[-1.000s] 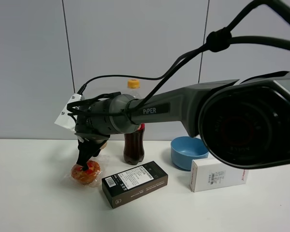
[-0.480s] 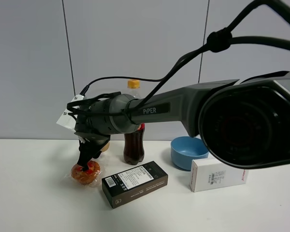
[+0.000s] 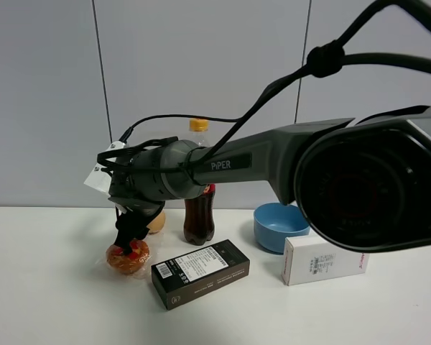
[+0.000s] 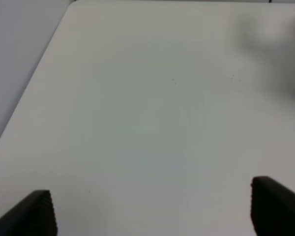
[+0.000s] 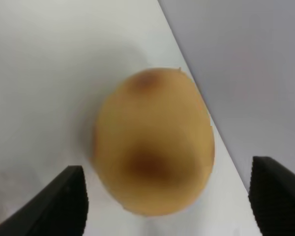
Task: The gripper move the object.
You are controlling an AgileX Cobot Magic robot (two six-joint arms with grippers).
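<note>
Right end effector (image 3: 129,231) — spread — over one peach (image 5: 155,142).

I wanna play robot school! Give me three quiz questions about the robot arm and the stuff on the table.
1. True or false: the right gripper is squeezing the yellow fruit.
2. What colour is the bowl? A blue, B red, C green.
3. How many boxes lie on the table?
Key: 1 false, its jaws stand apart from it; 2 A; 3 two, the black box and the white box.
</note>
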